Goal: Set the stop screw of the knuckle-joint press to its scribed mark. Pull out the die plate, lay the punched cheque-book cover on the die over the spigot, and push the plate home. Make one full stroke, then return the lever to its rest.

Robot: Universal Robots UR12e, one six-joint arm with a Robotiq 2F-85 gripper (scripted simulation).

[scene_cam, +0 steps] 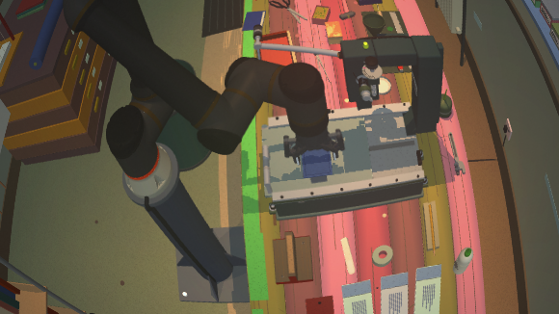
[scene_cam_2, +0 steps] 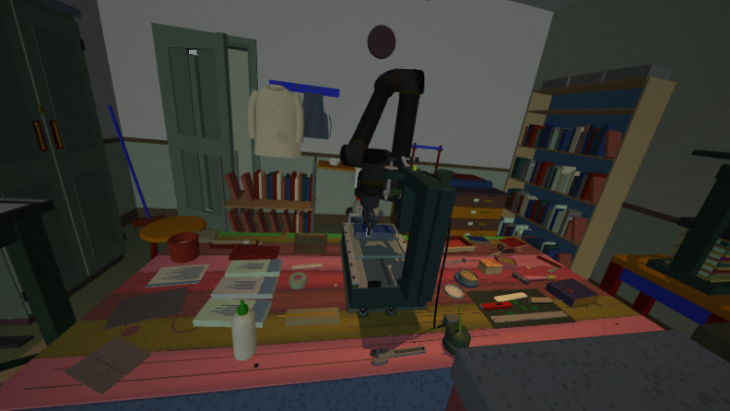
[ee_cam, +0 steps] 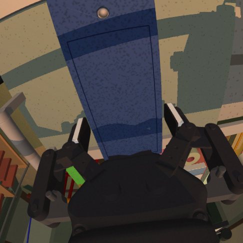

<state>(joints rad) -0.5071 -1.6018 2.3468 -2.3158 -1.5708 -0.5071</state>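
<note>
My gripper (ee_cam: 126, 122) stands open just above the blue cheque-book cover (ee_cam: 112, 77), which lies flat on the pale die plate (scene_cam: 337, 154) with nothing held. A round spigot (ee_cam: 102, 12) shows through the cover's punched hole at its far end. The die plate sits drawn out from under the dark press frame (scene_cam: 409, 82). In the side camera the gripper (scene_cam: 313, 147) is over the cover (scene_cam: 316, 163) at the plate's outer end. The press lever (scene_cam: 296, 48) reaches out from the press head toward the bench edge.
The red workbench (scene_cam_2: 316, 306) carries the press (scene_cam_2: 408, 240) in its middle. Printed sheets (scene_cam_2: 245, 286), a glue bottle (scene_cam_2: 243, 329), a tape ring (scene_cam_2: 298, 280) and a spanner (scene_cam_2: 398, 354) lie around it. A bookshelf (scene_cam_2: 577, 168) stands to the right.
</note>
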